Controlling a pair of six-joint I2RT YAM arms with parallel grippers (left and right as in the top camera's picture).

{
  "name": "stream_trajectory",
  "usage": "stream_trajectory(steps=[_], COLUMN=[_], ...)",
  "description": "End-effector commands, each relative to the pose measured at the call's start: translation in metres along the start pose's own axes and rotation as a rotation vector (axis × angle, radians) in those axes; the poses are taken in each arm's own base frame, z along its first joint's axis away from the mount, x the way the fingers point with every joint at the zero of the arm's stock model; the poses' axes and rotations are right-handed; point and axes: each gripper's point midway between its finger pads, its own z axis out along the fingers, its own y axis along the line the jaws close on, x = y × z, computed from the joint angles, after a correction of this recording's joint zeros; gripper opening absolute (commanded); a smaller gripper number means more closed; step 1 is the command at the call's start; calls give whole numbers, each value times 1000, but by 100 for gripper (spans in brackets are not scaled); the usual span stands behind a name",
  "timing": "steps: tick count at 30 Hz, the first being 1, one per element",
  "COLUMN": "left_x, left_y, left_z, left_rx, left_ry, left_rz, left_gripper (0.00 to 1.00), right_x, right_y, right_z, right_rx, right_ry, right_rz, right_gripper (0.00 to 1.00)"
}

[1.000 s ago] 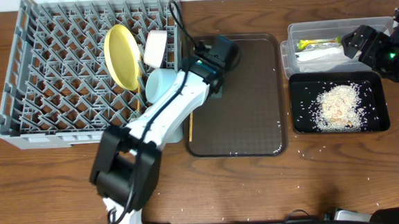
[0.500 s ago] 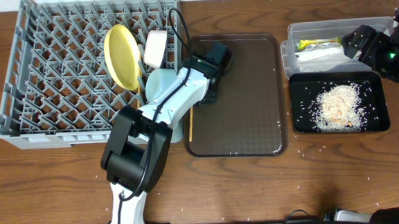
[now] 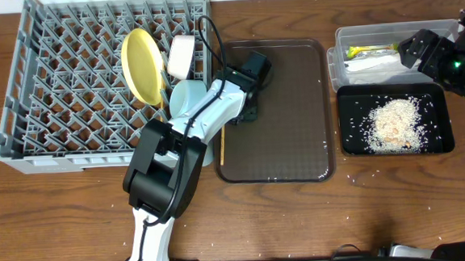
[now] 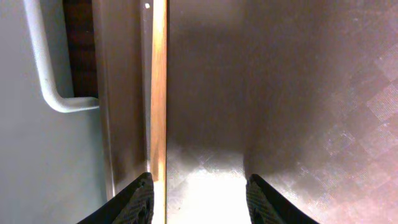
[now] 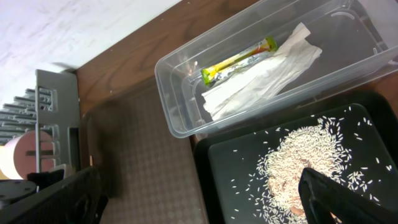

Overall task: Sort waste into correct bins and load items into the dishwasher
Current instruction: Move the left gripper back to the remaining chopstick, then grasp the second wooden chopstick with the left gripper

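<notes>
A thin, straight chopstick [image 4: 158, 87] of pale, orange-tinged wood lies flat along the left inner edge of the brown serving tray [image 4: 298, 93], just beside the grey dish rack [image 3: 68, 92]. The left gripper [image 4: 199, 186] hangs low over it with jaws apart and one fingertip right against the stick, not clamped. The right gripper [image 3: 418, 52], its jaws spread wide and empty, hovers by the clear tub [image 5: 180, 124].

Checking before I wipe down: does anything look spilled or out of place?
Yes. Stray rice grains dot the inside of the black tray. One wooden chopstick lies along the brown tray's left rim, not yet in the dish rack.
</notes>
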Motion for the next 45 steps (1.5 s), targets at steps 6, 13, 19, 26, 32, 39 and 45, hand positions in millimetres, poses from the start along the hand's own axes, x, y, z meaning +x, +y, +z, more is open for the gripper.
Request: stream_trajectory(steps=[6,13,19,26,32,39,45], left_x=[11,19,29,35,45,47,41], left_y=[8,11,13,-9,-29,-43,-38], left_z=[18,27,34,32,28,28,29], left_rx=[-13,-16,-16,92,104,89,72], left_ry=[32,38,58,97,92,37,15], left_rz=[-23,-31,-71,-71,-17,28,19], left_gripper=[50,50,49,48,45,38,19], right_x=[-5,-5,-5,-5,-5,-5,-5], right_y=[4,4,4,4,4,4,4], right_z=[-6,-6,-6,-6,-6,-6,-6], right_rx=[-11,-11,-11,-11,-11,-11,-11], right_ry=[-17,-18,-18,-17,-18,-18,-18], right_rz=[1,1,1,1,1,1,1], right_gripper=[99,99,99,99,99,99,99])
